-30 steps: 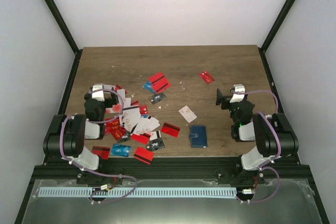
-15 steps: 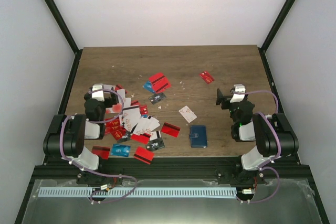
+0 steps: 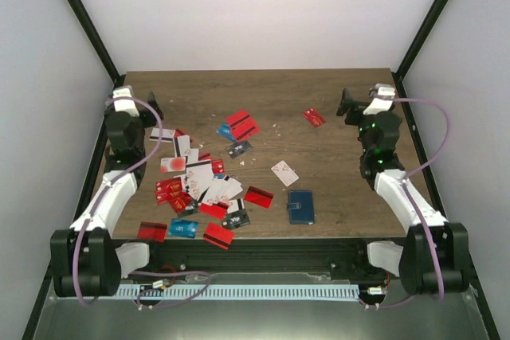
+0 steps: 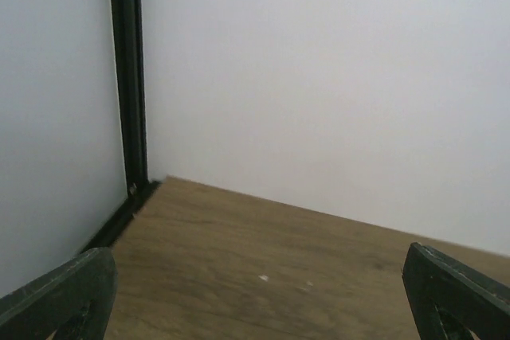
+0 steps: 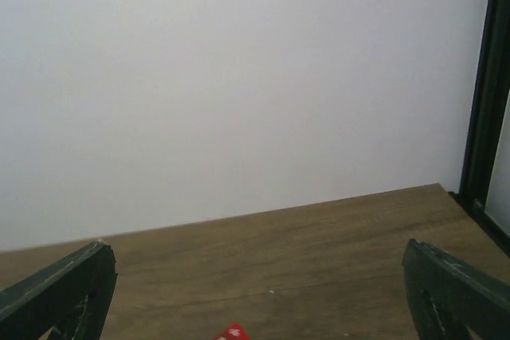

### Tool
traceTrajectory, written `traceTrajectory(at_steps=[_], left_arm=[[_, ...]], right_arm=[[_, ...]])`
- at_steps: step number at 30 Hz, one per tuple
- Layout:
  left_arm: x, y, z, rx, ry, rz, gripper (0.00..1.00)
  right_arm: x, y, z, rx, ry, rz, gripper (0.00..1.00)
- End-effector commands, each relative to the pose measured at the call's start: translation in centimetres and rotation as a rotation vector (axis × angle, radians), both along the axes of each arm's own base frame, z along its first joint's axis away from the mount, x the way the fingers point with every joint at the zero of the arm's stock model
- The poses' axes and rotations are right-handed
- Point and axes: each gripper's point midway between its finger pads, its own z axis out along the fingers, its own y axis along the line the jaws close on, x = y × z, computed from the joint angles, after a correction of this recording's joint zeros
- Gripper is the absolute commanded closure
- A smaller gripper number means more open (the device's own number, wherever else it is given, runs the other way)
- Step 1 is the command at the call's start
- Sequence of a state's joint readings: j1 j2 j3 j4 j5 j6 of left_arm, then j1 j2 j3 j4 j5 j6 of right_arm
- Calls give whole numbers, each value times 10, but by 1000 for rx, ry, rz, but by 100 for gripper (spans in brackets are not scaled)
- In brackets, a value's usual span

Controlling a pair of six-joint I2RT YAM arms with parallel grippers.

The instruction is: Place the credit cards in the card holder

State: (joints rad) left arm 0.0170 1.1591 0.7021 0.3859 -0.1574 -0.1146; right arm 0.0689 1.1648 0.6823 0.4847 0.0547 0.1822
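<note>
The credit cards (image 3: 199,185) lie scattered over the left and middle of the wooden table, red, white, light blue and dark grey. Stray ones include a red pair (image 3: 241,125), a white card (image 3: 284,173) and a red card (image 3: 314,117), whose corner (image 5: 232,334) shows in the right wrist view. The card holder (image 3: 300,206), dark navy and folded shut, lies near the front edge. My left gripper (image 3: 148,106) (image 4: 255,300) hangs open over bare wood at the back left. My right gripper (image 3: 345,104) (image 5: 255,296) is open at the back right, just beyond that red card.
White walls enclose the table at the back and sides. Black frame posts stand at the back corners (image 4: 127,101) (image 5: 486,85). Both arms stretch along the table's side edges.
Both arms have unfolded from near the front edge and reached toward the back corners, the left to the back left, the right to the back right. Cards and holder have not moved.
</note>
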Motion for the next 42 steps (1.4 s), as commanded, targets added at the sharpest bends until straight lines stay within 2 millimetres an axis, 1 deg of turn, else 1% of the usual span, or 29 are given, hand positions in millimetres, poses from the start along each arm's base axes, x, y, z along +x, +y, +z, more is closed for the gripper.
traceTrajectory(at_steps=[1, 3, 5, 6, 8, 10, 11, 13, 15, 17, 19, 21, 22, 23, 24, 28, 31, 33, 36, 39, 42], left_arm=[[-21, -5, -17, -281, 188, 28, 0], [-27, -25, -9, -362, 174, -80, 0], [-35, -33, -11, -443, 174, -119, 0], [-37, -39, -15, -463, 197, -150, 0], [-40, -51, -38, -513, 310, -187, 0], [-45, -71, -69, -570, 457, -252, 0], [-49, -84, -83, -587, 518, -293, 0], [-60, -110, -101, -569, 591, -331, 0], [-74, -138, -107, -506, 630, -354, 0], [-90, -166, -111, -484, 662, -399, 0], [-105, -189, -118, -488, 698, -443, 0], [-121, -213, -128, -464, 743, -498, 0], [-124, -219, -133, -462, 757, -500, 1], [-130, -230, -137, -464, 770, -522, 1], [-139, -247, -146, -446, 804, -565, 2], [-167, -296, -173, -411, 906, -687, 6], [-183, -325, -184, -385, 941, -744, 6], [-190, -341, -187, -368, 948, -771, 7], [-198, -362, -194, -366, 965, -820, 13], [-206, -379, -203, -354, 984, -872, 18], [-211, -392, -210, -355, 994, -915, 23]], right_arm=[[-16, 14, -5, 172, 192, 67, 0], [-24, 23, 0, 222, 224, 114, 0], [-32, 33, 1, 234, 269, 170, 0], [-35, 32, -3, 259, 308, 158, 0], [-45, 34, -12, 296, 384, 156, 0], [-57, 39, -28, 336, 470, 173, 0], [-64, 42, -39, 367, 526, 170, 0], [-79, 49, -63, 405, 630, 175, 0], [-97, 59, -95, 426, 748, 181, 0], [-114, 73, -120, 442, 839, 210, 0], [-131, 89, -138, 444, 899, 243, 0], [-148, 99, -151, 446, 932, 249, 0], [-155, 103, -159, 442, 951, 247, 0], [-161, 106, -165, 445, 966, 239, 0], [-168, 110, -171, 444, 981, 243, 0], [-190, 113, -200, 435, 1062, 222, 0], [-207, 117, -215, 428, 1111, 224, 0], [-214, 117, -222, 412, 1133, 217, 0], [-216, 115, -228, 390, 1158, 202, 0], [-222, 115, -234, 381, 1196, 202, 5], [-227, 107, -239, 351, 1218, 167, 10]])
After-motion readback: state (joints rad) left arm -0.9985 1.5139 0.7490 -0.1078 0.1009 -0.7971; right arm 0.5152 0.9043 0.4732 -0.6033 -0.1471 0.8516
